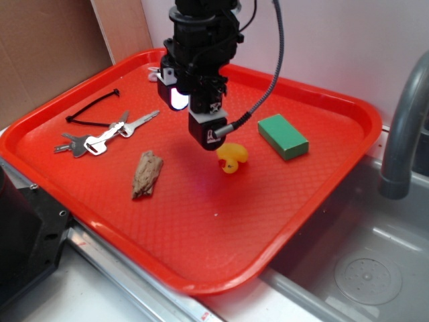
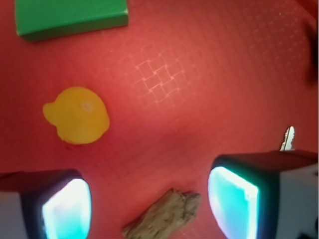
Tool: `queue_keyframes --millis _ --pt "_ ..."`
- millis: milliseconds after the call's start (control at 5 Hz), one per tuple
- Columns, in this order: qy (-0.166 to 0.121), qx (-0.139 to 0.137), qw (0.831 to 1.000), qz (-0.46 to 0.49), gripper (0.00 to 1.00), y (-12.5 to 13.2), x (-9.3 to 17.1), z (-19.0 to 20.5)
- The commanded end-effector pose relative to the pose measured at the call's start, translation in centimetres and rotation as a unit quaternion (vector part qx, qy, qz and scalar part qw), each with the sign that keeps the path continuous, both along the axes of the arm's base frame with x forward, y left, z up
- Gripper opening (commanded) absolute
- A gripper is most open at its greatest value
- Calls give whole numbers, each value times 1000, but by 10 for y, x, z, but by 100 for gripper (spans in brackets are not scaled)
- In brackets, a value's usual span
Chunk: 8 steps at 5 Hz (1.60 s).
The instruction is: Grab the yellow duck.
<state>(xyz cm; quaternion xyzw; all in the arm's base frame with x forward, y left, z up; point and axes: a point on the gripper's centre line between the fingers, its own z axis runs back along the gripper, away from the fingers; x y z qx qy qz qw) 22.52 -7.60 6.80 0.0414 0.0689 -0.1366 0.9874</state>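
The yellow duck [image 1: 232, 157] lies on the red tray [image 1: 201, 235], right of the tray's middle. In the wrist view the duck [image 2: 77, 115] is at the left, above the left finger. My gripper [image 1: 194, 117] hangs above the tray just left of the duck, not touching it. Its jaws stand wide apart and empty, the gripper [image 2: 149, 204] midway over bare tray and the wood piece. The two lit fingers [image 2: 65, 209] show at the bottom corners.
A green block [image 1: 283, 136] lies right of the duck, and shows in the wrist view [image 2: 70, 17]. A piece of wood [image 1: 147, 174] and keys [image 1: 100, 137] with a black cord [image 1: 94, 107] lie to the left. A sink and faucet [image 1: 402, 134] stand at the right.
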Motion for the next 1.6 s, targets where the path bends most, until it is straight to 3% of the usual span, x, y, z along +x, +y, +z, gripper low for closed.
queue_keyframes --millis 0,200,400,800,1000,1200,1400 --pt "-31 -23 999 -30 100 -25 4 16" --pt "-28 -28 998 -57 100 -48 4 7" --pt "-18 -27 997 -64 100 -55 5 -2" --pt "5 -19 999 -42 100 -35 12 -30" --pt "29 -23 999 -40 82 -34 12 -43" --pt "36 -22 998 -37 0 -35 9 -48" --pt "30 -22 999 -38 0 -36 9 -42"
